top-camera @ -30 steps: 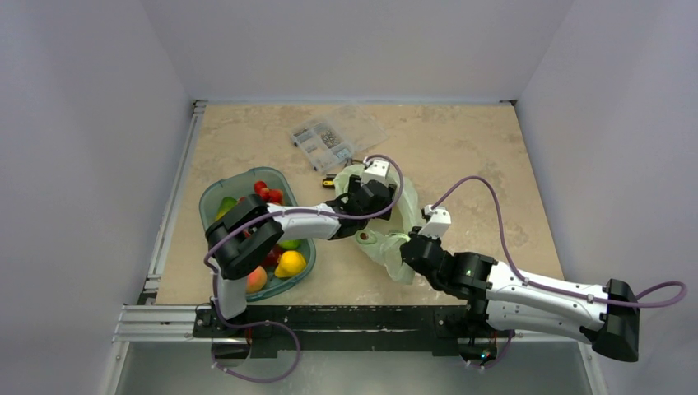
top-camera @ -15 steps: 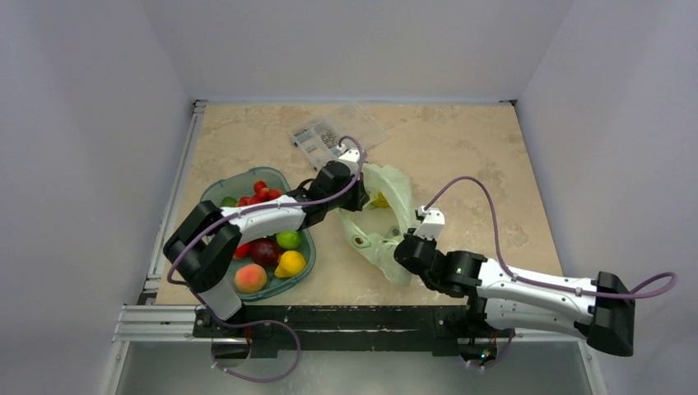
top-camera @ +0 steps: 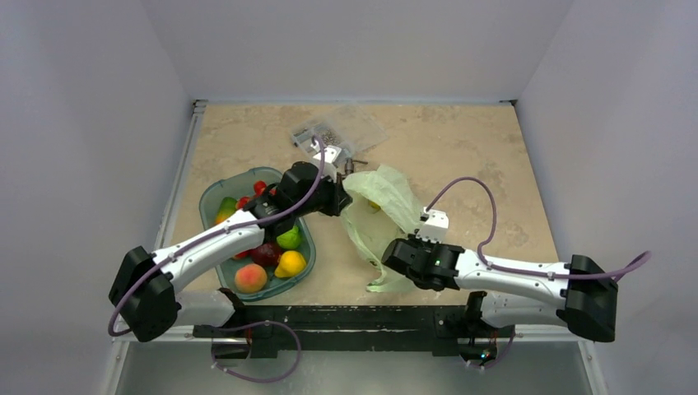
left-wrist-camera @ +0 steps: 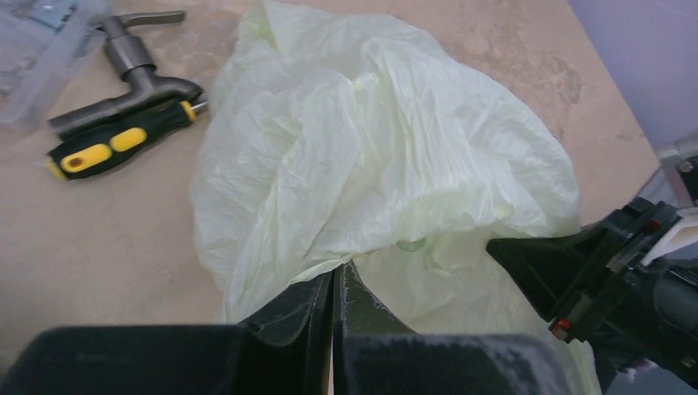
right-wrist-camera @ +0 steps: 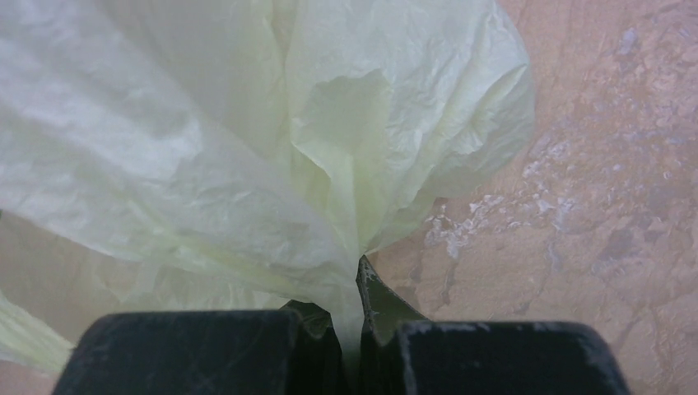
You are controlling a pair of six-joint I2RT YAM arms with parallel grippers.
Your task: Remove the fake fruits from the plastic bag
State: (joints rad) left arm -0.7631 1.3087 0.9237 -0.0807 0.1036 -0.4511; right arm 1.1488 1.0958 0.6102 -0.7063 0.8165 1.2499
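Stretched taller since a second ago, the plastic bag fills centre frame. My left gripper pinches its left edge, my right gripper its lower edge, fingers pressed onto film. Fake fruits inside are hidden from me, save a faint yellow blur.

- Clear teal oval tray, left of centre on the table, holding plastic fruit.
- Bright red strawberry cluster at the tray's far end.
- Pink-orange peach at the tray's near end.
- Clear compartment box with small metal parts, top centre.
- Grey metal tap touching a black-and-yellow screwdriver, upper left of the left wrist view.
- Beige stone-patterned table.
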